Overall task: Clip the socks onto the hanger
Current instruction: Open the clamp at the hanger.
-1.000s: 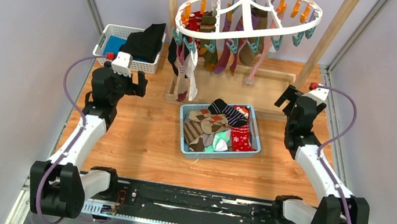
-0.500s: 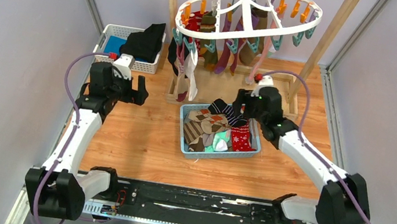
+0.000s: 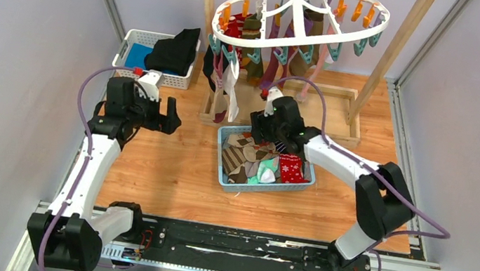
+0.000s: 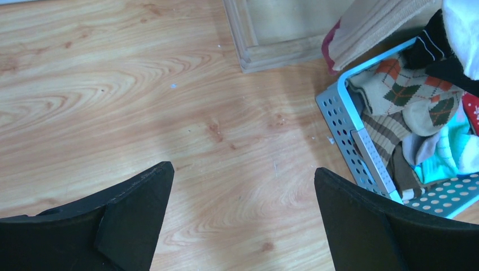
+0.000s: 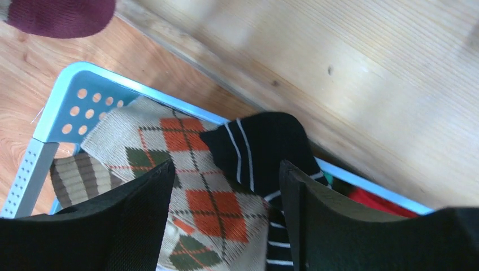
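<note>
The white oval hanger [image 3: 300,22] hangs at the back with orange and teal clips; several socks [image 3: 266,68] hang from it. More socks lie in a blue basket [image 3: 227,175]: a brown argyle sock [image 5: 186,169], a dark striped sock [image 5: 260,147], a red one [image 3: 291,167]. My right gripper [image 5: 226,169] is open, low over the basket's far left corner, jaws either side of the argyle and striped socks, holding nothing. In the top view the right gripper [image 3: 267,131] is at the basket's back edge. My left gripper [image 4: 243,175] is open and empty over bare wood, left of the basket [image 4: 339,121].
A white basket [image 3: 129,45] with a black garment [image 3: 175,50] and blue cloth stands at the back left. A wooden frame [image 3: 334,113] with two uprights stands behind the blue basket and carries the hanger. Grey walls close both sides.
My right arm has swung left from the right side and come down over the basket's back left corner. My left gripper has shifted slightly right and lower.
</note>
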{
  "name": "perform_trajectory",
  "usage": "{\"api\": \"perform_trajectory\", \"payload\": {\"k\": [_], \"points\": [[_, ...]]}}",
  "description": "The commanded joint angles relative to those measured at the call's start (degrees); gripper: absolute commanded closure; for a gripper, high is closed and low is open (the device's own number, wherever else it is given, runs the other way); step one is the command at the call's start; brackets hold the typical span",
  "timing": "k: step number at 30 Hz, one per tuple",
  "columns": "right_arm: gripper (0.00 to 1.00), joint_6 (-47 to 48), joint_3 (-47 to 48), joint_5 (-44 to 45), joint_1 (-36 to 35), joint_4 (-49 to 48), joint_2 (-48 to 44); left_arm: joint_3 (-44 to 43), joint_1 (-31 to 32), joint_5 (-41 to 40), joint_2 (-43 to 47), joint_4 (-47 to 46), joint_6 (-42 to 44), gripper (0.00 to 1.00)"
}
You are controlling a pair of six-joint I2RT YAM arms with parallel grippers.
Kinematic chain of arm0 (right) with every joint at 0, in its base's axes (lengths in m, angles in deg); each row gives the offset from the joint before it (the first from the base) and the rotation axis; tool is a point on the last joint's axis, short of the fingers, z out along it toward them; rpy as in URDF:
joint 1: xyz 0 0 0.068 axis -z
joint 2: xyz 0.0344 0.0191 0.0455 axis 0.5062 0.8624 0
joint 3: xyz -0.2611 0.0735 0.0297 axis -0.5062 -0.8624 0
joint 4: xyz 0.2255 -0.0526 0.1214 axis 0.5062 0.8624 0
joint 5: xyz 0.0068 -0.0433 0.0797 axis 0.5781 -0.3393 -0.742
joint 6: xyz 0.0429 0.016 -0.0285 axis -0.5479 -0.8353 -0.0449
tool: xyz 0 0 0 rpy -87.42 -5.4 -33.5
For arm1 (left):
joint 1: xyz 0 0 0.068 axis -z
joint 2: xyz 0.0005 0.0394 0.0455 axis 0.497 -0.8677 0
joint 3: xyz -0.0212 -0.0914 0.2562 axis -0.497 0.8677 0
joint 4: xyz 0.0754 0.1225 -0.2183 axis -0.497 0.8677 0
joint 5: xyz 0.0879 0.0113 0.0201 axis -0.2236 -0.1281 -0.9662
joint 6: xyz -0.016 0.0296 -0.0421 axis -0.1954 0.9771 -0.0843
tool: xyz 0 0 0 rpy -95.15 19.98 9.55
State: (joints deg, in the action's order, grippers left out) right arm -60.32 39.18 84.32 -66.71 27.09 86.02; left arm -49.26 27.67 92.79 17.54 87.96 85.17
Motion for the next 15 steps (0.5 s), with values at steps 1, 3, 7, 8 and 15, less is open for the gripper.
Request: {"api": "perform_trajectory", "payload": {"k": [1, 3, 7, 8, 15], "points": [[0.34, 3.9, 3.5, 1.8, -2.3, 1.6, 3.3, -1.4, -0.2, 1.7, 1.2, 2.8, 1.2, 0.0], [0.37, 4.5, 4.1, 5.1, -2.6, 1.7, 4.4, -1.5, -0.2, 1.7, 1.5, 2.9, 1.4, 0.0], [0.39, 4.8, 4.3, 8.3, -2.8, 1.4, 6.0, -1.7, -0.2, 3.0, 1.9, 3.3, 1.2, 0.0], [0.39, 4.7, 4.4, 8.6, -2.9, 1.3, 6.3, -1.9, -0.2, 3.3, 1.9, 3.5, 1.0, 0.0], [0.59, 5.4, 4.0, 13.5, -4.9, 0.9, 6.5, -2.2, -0.2, 3.8, 2.2, 4.4, 0.6, 0.0]]}}
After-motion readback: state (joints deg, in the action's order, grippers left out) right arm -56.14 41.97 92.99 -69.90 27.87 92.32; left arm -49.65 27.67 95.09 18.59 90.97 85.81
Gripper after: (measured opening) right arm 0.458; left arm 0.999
